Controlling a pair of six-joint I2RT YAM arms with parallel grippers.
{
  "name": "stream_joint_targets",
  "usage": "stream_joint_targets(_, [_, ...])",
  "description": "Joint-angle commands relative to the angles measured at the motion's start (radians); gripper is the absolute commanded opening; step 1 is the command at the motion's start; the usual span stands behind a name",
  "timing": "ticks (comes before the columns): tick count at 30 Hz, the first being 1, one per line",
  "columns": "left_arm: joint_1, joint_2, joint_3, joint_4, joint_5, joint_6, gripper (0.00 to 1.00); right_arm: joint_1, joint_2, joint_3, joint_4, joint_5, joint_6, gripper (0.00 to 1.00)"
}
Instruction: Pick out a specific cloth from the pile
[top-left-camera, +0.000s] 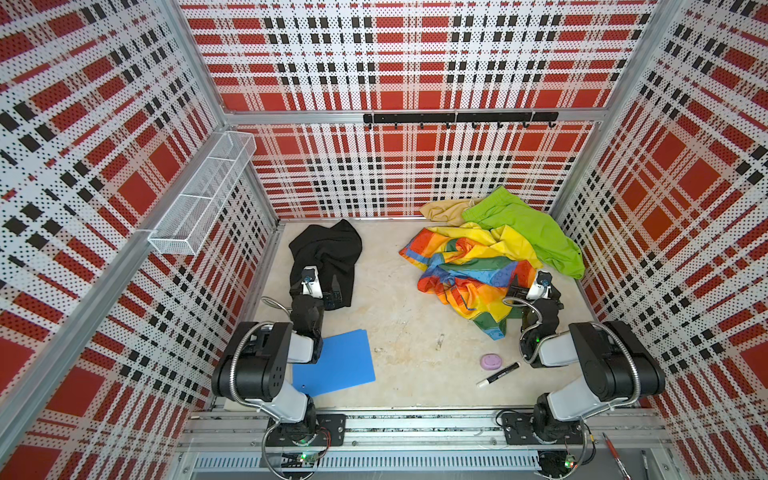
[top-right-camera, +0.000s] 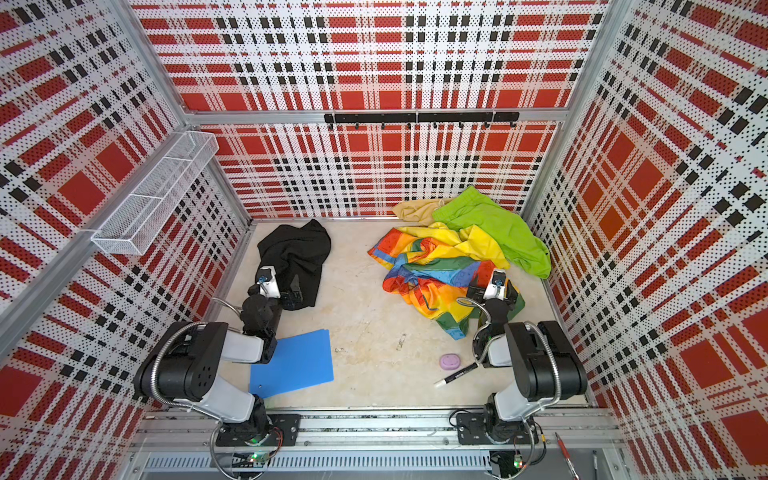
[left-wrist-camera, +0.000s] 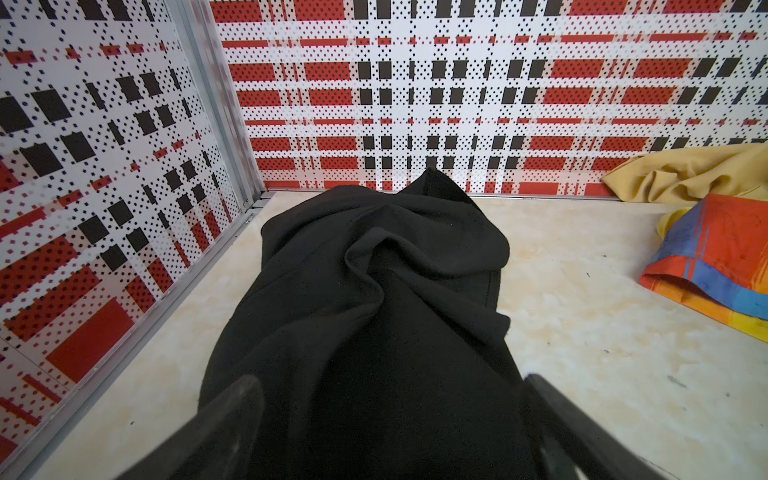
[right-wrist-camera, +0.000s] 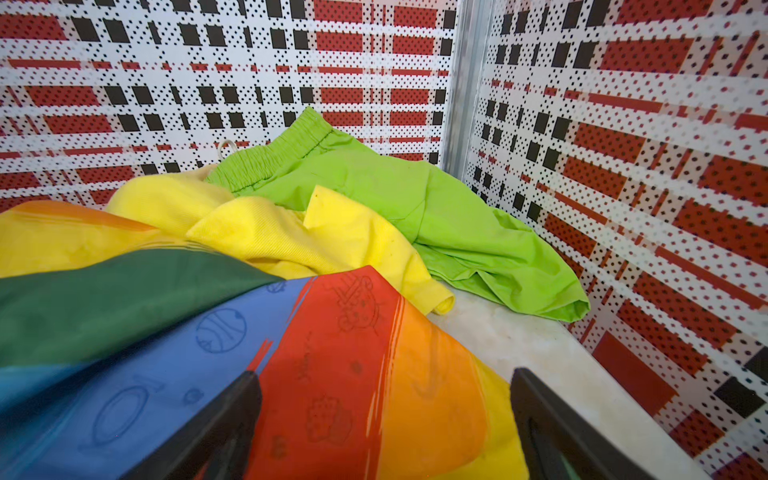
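At the left gripper, the cloth is plain black. Ahead of the right gripper, the rainbow cloth has stripes of red, orange, yellow, green and blue; beyond it lies a lime green cloth. The walls show dotted plaid in red, white, black.

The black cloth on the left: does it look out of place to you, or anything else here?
Somewhat: the black cloth lies crumpled alone by the left wall, apart from the rainbow-striped cloth, lime green cloth and tan cloth heaped in the far right corner. Nothing looks spilled or damaged.
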Motion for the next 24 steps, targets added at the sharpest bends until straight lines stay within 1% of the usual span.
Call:
stream_joint_targets(1, [-0.005,0.001,0.003,0.025,-0.008,0.005,0.99,-0.003,-0.001,0.011,0.013,0.03,0.012,1.0])
stream_joint_targets(6, [-0.005,0.001,0.003,0.025,-0.007,0.006,0.99,-0.003,-0.002,0.011,0.012,0.029,0.015,1.0])
stream_joint_targets(8, [-0.005,0.001,0.003,0.025,-0.006,0.006,0.99,-0.003,-0.004,0.004,0.021,0.006,0.011,1.0])
stream_joint_targets(11, [-0.004,0.001,0.003,0.025,-0.006,0.005,0.99,-0.004,-0.002,-0.027,0.087,-0.152,-0.052,1.0])
stream_joint_targets(12, [-0.005,0.001,0.003,0.025,-0.006,0.006,0.99,-0.004,-0.001,-0.026,0.084,-0.191,-0.069,1.0])
stream_joint_targets(15, [-0.005,0.001,0.003,0.023,-0.006,0.006,0.99,-0.009,-0.008,0.018,-0.012,-0.197,-0.057,1.0])
stream_joint_targets(17, [-0.005,0.001,0.003,0.023,-0.006,0.006,0.99,-0.012,-0.006,0.02,-0.015,-0.18,-0.049,1.0])
stream_joint_targets(24, [-0.005,0.0,0.003,0.024,-0.007,0.005,0.99,-0.012,-0.007,0.02,-0.013,-0.178,-0.049,1.0])
